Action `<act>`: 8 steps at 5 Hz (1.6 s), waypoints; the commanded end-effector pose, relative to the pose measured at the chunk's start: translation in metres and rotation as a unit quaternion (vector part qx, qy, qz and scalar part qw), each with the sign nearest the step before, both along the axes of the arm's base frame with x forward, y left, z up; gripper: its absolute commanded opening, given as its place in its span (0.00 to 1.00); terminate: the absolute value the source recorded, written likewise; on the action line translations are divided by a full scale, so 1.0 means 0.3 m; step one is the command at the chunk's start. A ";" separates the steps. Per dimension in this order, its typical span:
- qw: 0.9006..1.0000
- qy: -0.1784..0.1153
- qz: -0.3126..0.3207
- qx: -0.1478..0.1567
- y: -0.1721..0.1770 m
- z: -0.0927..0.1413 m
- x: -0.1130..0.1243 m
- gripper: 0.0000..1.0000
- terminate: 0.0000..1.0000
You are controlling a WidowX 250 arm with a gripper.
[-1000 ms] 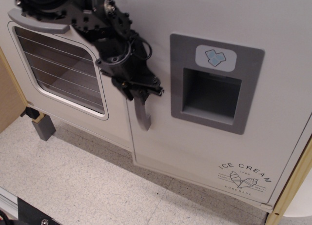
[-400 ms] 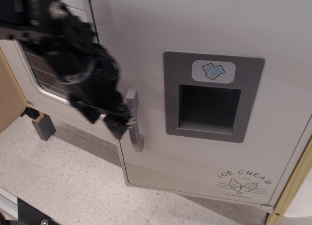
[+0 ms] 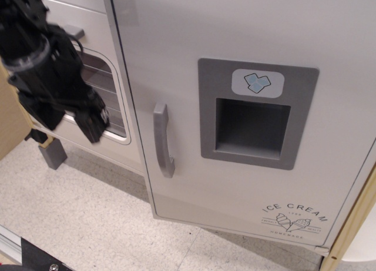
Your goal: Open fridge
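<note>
The fridge door (image 3: 247, 36) is a large white panel with a vertical grey curved handle (image 3: 163, 140), a grey ice-dispenser recess (image 3: 252, 127), a blue-cube badge (image 3: 257, 83) and "ICE CREAM" print (image 3: 294, 215). Its left edge stands out a little from the cabinet and overlaps the oven, so the door is ajar. My black gripper (image 3: 94, 125) hangs to the left of the handle, well clear of it and in front of the oven. It holds nothing. Blur hides how its jaws stand.
The white oven door with its glass window (image 3: 106, 89) and horizontal grey handle (image 3: 73, 31) is left of the fridge, partly hidden by my arm. A grey block (image 3: 53, 153) stands on the speckled floor (image 3: 88, 218). Wooden panels flank the left (image 3: 10, 124) and right (image 3: 352, 224).
My gripper was at the fridge handle, and the door's left edge came forward with it. The gripper has since come off the handle and moved left, away from it.
</note>
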State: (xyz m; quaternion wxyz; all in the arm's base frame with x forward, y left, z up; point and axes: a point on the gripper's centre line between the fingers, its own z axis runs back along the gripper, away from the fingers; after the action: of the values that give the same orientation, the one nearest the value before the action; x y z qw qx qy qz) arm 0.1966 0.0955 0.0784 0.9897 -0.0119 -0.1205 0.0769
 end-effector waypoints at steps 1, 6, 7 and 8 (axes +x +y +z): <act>0.982 -0.027 0.185 0.019 0.182 0.139 0.111 1.00 0.00; 0.950 -0.063 0.306 -0.008 0.164 0.330 0.339 1.00 0.00; 0.961 -0.037 0.273 -0.017 0.088 0.308 0.351 1.00 0.00; 0.974 -0.002 0.226 -0.018 -0.010 0.286 0.322 1.00 0.00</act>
State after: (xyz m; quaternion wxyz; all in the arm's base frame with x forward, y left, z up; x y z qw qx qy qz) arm 0.2969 0.0899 0.1437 0.9494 -0.0030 -0.0926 0.3000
